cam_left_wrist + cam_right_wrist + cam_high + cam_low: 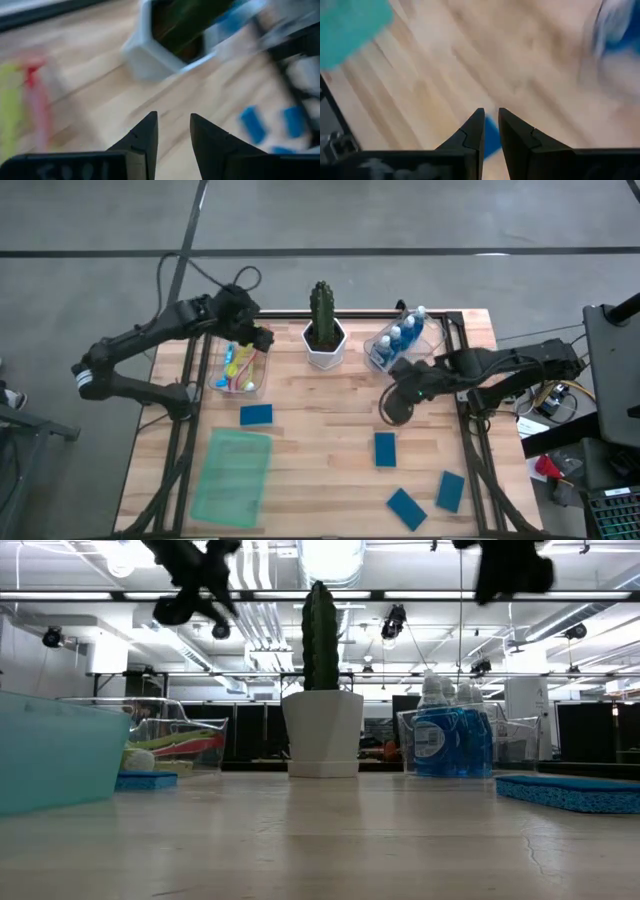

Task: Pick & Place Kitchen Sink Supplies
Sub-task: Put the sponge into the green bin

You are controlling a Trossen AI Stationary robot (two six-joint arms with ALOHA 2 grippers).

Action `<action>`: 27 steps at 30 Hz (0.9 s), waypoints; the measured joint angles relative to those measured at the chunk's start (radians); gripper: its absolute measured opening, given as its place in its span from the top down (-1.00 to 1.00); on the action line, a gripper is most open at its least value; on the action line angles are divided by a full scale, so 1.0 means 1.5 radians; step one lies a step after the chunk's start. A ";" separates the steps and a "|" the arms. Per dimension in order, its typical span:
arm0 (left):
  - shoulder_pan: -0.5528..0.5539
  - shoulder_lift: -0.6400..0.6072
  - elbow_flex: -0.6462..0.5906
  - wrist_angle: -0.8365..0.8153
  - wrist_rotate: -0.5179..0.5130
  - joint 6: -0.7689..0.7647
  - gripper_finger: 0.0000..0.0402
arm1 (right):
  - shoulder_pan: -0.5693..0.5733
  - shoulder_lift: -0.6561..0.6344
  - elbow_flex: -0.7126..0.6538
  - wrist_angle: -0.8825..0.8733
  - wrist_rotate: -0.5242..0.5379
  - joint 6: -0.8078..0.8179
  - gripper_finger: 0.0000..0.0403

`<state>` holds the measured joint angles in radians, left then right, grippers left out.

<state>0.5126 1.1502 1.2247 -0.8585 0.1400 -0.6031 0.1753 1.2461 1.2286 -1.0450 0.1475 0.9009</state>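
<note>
Left pincer [262, 338] above brush bin [240, 370], fingers narrowly apart, empty. Right pincer [396, 408] near table [320, 440] centre, narrow gap, nothing held. Bottles [403, 333] binned; sponges [384, 449] loose on table. Risk: right pincer too narrow to take flat sponge, skids it; left arm swinging may clip cactus [322, 315].

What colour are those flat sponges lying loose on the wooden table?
Teal-blue. The sponges show best in the high view, scattered over the table.
</note>
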 joint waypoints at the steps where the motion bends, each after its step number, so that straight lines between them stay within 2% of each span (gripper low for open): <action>1: -0.005 -0.010 0.000 0.026 0.005 -0.010 0.47 | 0.000 0.000 -0.018 0.001 -0.027 0.019 0.74; 6: -0.021 -0.053 0.000 0.128 0.017 -0.035 0.46 | 0.000 0.000 -0.115 0.016 -0.140 0.101 0.67; 12: -0.033 -0.080 0.000 0.193 0.017 -0.040 0.46 | 0.001 0.000 -0.236 0.140 -0.233 0.234 0.39; 14: -0.034 -0.081 0.000 0.198 0.017 -0.043 0.46 | 0.001 0.000 -0.272 0.175 -0.241 0.286 0.29; 19: -0.041 -0.078 0.000 0.202 0.016 -0.053 0.46 | 0.001 0.000 -0.335 0.206 -0.239 0.337 0.13; 27: -0.043 -0.069 0.000 0.205 0.016 -0.059 0.46 | 0.007 0.007 -0.406 0.349 -0.236 0.394 0.07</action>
<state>0.4477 1.0470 1.2243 -0.5507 0.1638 -0.6911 0.1865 1.2567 0.6201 -0.5218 -0.2065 1.4920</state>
